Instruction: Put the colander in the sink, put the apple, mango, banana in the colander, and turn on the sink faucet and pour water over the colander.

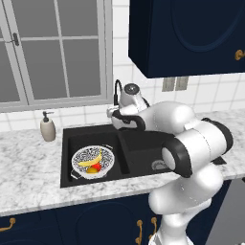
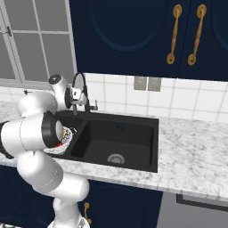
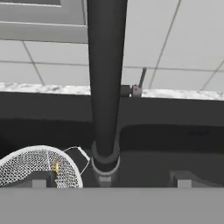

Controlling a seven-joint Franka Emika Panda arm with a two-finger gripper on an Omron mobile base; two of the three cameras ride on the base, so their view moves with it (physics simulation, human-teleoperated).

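So the colander (image 1: 93,162) is sitting down in the left basin of the black sink (image 1: 139,152), and from the left base camera you can see the banana (image 1: 91,161) lying across the top of it with the apple (image 1: 95,167) tucked right under. Can't make out the mango from here, something orange-ish shows near the banana but it's too small to call. The arm is reaching over the sink toward the back wall, and the tool (image 3: 109,181) is up close against the faucet (image 3: 106,78), whose dark spout runs straight down the middle of the hand camera. The jaws stand wide apart with one fingertip on each side of the spout, not clamped on anything. The faucet's little side lever (image 3: 141,82) sticks up to the right of the spout, apart from the tool. A soap pump bottle (image 1: 47,127) stands on the marble table (image 1: 28,167) left of the sink, under the window (image 1: 52,48).
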